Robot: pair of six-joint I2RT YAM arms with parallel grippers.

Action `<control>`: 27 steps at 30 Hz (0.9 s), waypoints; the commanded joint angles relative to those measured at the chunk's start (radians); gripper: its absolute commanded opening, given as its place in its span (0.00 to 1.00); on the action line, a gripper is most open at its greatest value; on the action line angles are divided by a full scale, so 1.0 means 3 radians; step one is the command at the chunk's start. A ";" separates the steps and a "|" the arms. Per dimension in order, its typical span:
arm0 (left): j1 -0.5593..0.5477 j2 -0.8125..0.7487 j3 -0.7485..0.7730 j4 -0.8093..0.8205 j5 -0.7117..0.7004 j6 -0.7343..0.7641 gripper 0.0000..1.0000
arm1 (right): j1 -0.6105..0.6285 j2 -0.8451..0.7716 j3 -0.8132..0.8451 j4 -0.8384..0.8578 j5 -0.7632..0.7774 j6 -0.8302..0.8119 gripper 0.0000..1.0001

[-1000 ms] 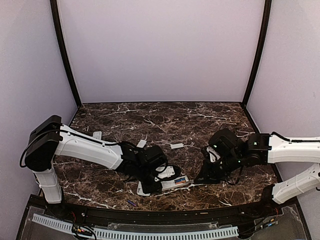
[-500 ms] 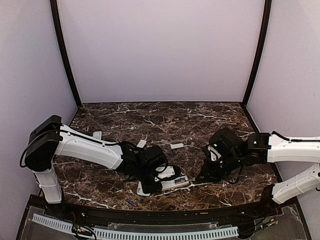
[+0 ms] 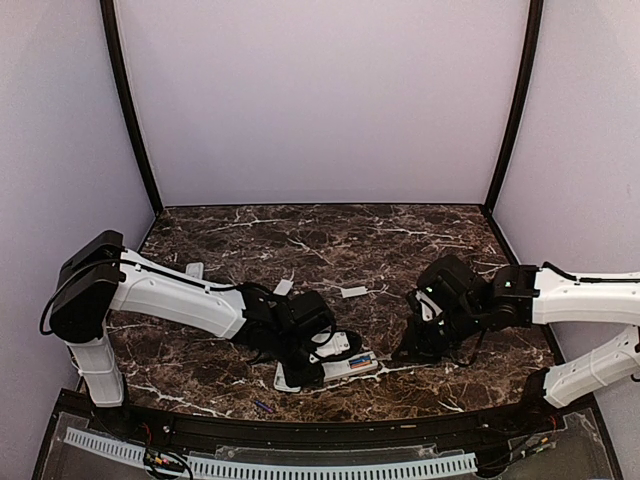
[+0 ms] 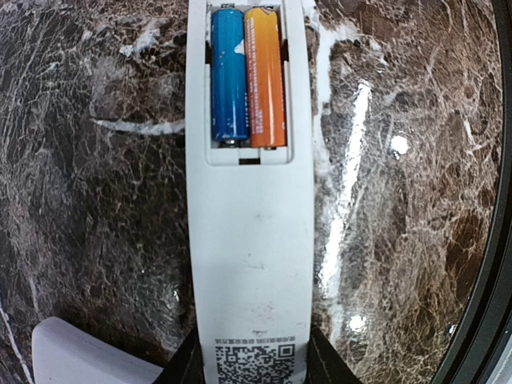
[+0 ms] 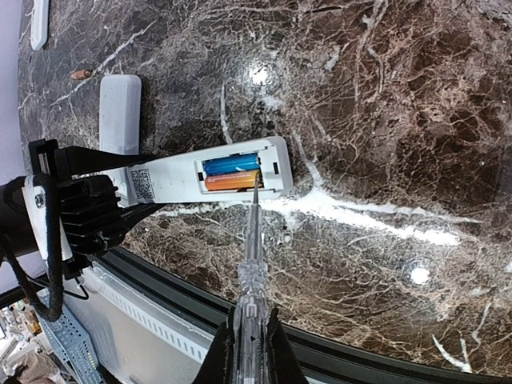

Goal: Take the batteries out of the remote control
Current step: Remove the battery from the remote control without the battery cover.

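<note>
Left gripper (image 4: 252, 362): clamps remote (image 4: 250, 240) end.
Batteries (image 4: 246, 76): blue, orange, seated in open bay.
Right gripper (image 5: 250, 352): closed on pick (image 5: 254, 240); tip at the orange one.

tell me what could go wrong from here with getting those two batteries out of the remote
1. The thin pick in the right fingers points at the orange battery with only its tip; it could slip off the round cell.
2. The left fingers hold the remote at the end far from the compartment, so prying may tilt it.
3. A freed cell might roll across the smooth table.
</note>
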 commanded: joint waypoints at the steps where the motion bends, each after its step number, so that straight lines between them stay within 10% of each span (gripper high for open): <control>1: -0.0027 0.0133 0.0030 0.0033 0.0019 0.0026 0.17 | -0.0026 0.0023 -0.0053 0.0032 0.0021 -0.0026 0.00; 27: -0.0038 0.0134 0.0046 0.0019 -0.0012 0.0038 0.17 | -0.0035 0.0022 -0.0138 0.0510 -0.0354 -0.0033 0.00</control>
